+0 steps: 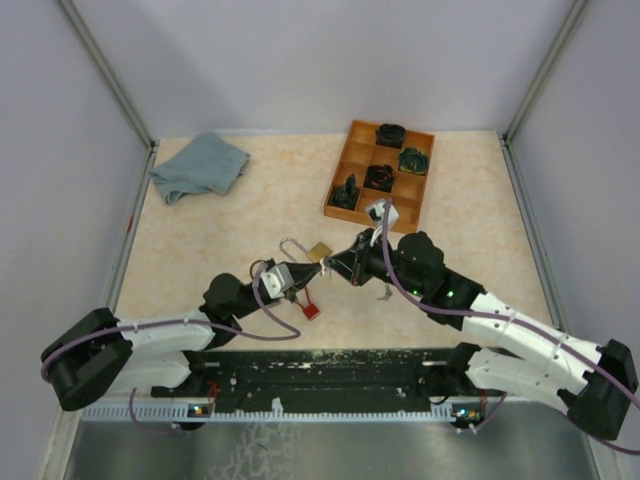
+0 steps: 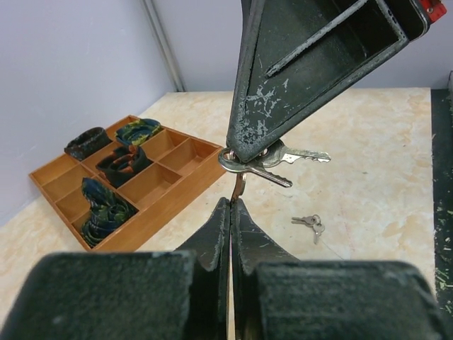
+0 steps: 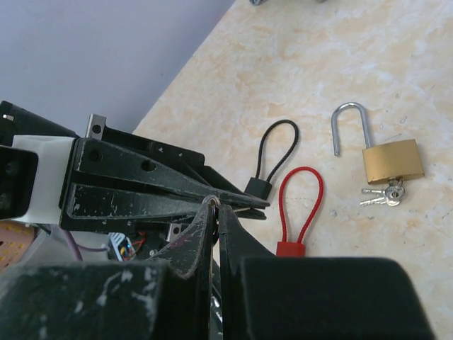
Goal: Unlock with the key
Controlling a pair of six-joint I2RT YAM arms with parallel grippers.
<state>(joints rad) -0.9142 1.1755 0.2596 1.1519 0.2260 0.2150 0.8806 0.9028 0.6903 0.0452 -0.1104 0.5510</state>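
Left pincer (image 2: 232,205) and right pincer (image 3: 216,211) meet tip to tip above the middle of the table (image 1: 200,260). Both are closed down tight on the same bunch of keys (image 2: 269,175). The right one grips the ring end from above. The left one nips the thin coppery ring (image 2: 238,185), seen edge-on, that the keys hang from.

The brass padlock (image 3: 393,159) lies flat just beyond the fingertips. One leg of its shackle (image 3: 350,127) is out of the body, and a pair of small keys (image 3: 382,195) lies at its base; whether one is in the keyhole I cannot tell. A red loop lock (image 3: 297,205) and a black loop lock (image 3: 272,152) lie beside it on the near side, both closed.

The step in hand looks like a pass or regrip of the key between the two arms, well before any insertion. Next, one pincer has to let go so the other holds a single key by its head with the blade sticking out free. That blade must then be lined up with a keyhole while the spare arm steadies the lock. Which lock this bunch fits is not clear.
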